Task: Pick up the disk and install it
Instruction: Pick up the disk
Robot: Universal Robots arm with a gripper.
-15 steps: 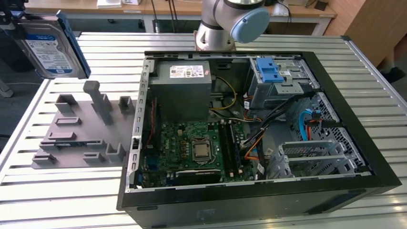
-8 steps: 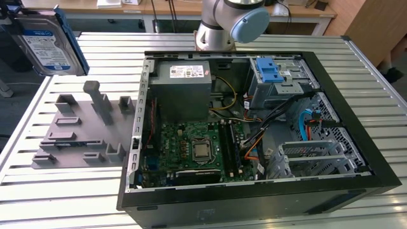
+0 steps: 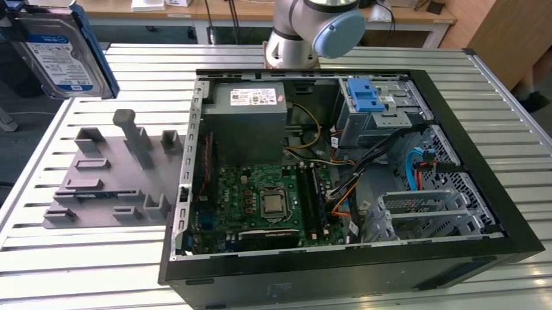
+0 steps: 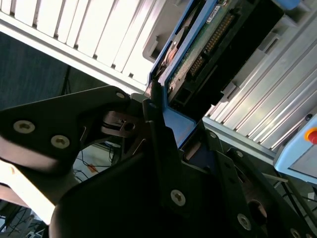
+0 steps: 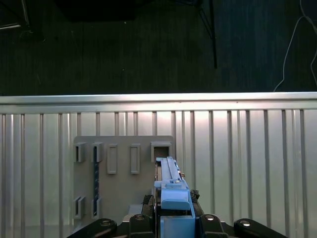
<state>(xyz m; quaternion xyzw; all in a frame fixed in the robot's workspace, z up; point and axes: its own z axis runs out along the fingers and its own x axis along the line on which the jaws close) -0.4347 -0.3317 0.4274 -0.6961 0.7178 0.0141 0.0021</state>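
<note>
The disk, silver-grey with a blue-and-white label and blue side rails, hangs in the air at the exterior view's far left, above the table and beyond the grey holder plate. In the second wrist view my gripper is shut on the disk, whose green circuit board and connector face the camera. The first wrist view looks along the disk's blue rail, with the gripper clamped around its near end and the holder plate below it.
An open black computer case lies on the slatted metal table, with motherboard, power supply and a drive cage carrying a blue latch. The arm's base stands behind the case. Beyond the table edge is dark floor.
</note>
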